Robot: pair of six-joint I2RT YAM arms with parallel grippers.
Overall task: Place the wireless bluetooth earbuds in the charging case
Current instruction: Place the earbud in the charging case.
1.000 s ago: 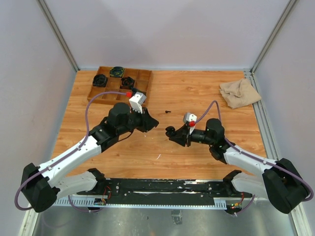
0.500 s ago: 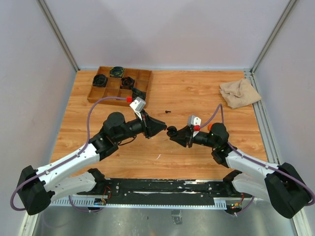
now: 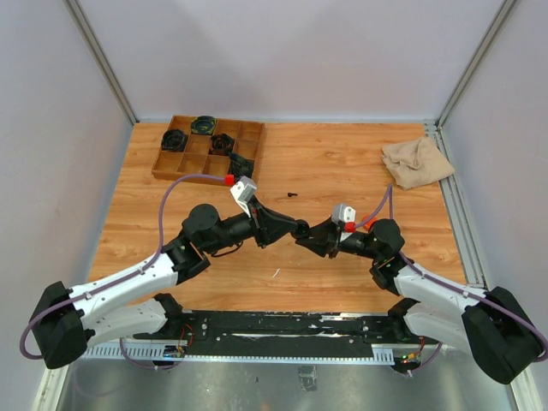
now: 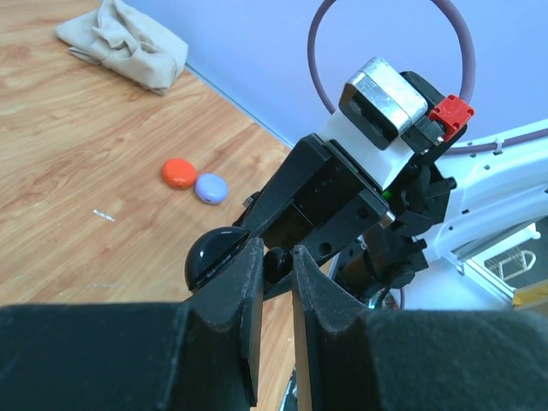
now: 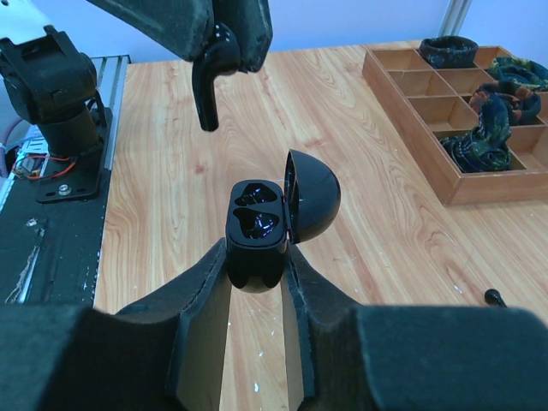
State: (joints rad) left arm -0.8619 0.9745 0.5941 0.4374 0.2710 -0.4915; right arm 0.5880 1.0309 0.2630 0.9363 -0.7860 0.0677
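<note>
Nearest, in the right gripper's (image 5: 257,261) jaws: grips the glossy black plastic charging case (image 5: 255,224) by its base, lid open, above the wooden surface (image 5: 385,223). Just beyond, pinches the small black stemmed earbud (image 5: 205,86) in the left gripper's (image 4: 272,257) near-closed jaws, short of the wells. Seems light, hard and slippery; best held by the head, stem free.

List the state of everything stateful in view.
case: lid open, gripped in right pincer
earbud: black, pinched in left pincer, not yet in case
cloth: crumpled
</note>
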